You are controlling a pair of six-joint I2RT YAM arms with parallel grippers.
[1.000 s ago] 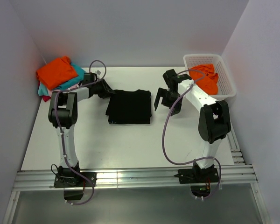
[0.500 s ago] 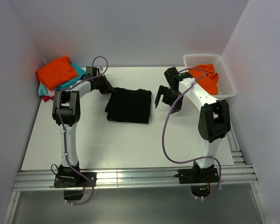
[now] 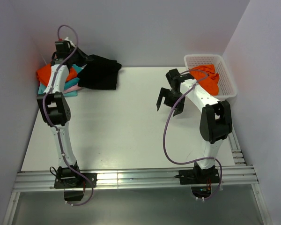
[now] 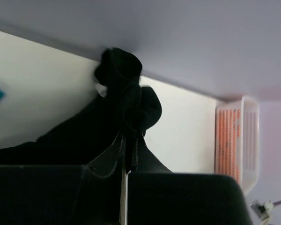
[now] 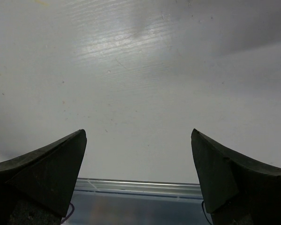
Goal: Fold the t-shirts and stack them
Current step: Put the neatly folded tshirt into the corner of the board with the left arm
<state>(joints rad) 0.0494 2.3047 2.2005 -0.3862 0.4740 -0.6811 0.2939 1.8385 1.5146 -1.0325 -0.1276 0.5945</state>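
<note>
1. The folded black t-shirt [image 3: 100,71] is being held up at the table's [image 3: 122,136] far left, just beside the stack [image 3: 56,75] of orange, teal and pink shirts, by the left gripper [image 4: 126,164], its jaws pinched tight on bunched cloth.
2. The right gripper [image 5: 138,136] is being held fully spread and empty over bare table (an orange shirt [image 3: 207,78] is lying in the basket [image 3: 228,82]).
3. Stacking is judged to be in hand; next, the bundle is to be set squarely on the pile and released without the folds being undone.

The left arm [image 3: 63,140] and right arm [image 3: 201,96] have white links, black joints and mauve cables. The right gripper [image 5: 138,133] has black wedge fingers [image 5: 47,168].
</note>
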